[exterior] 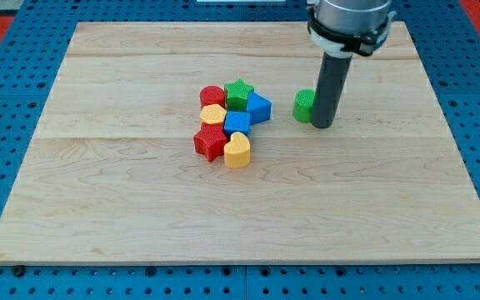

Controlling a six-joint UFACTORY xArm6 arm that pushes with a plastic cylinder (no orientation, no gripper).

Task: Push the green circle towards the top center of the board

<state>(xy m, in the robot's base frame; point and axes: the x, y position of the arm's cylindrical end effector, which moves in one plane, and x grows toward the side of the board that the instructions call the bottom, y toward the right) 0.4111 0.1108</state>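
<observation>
The green circle [304, 105] lies on the wooden board [140, 200], right of centre and a little above the middle. My tip [322, 126] stands right against the circle's right side, partly hiding it. The rod rises from there to the arm's grey wrist at the view's top.
A tight cluster sits left of the circle: red circle [212, 96], green star [238, 92], blue block [259, 107], yellow hexagon [213, 115], blue cube [237, 123], red star [209, 142], yellow heart [237, 151]. A blue pegboard [7, 150] surrounds the board.
</observation>
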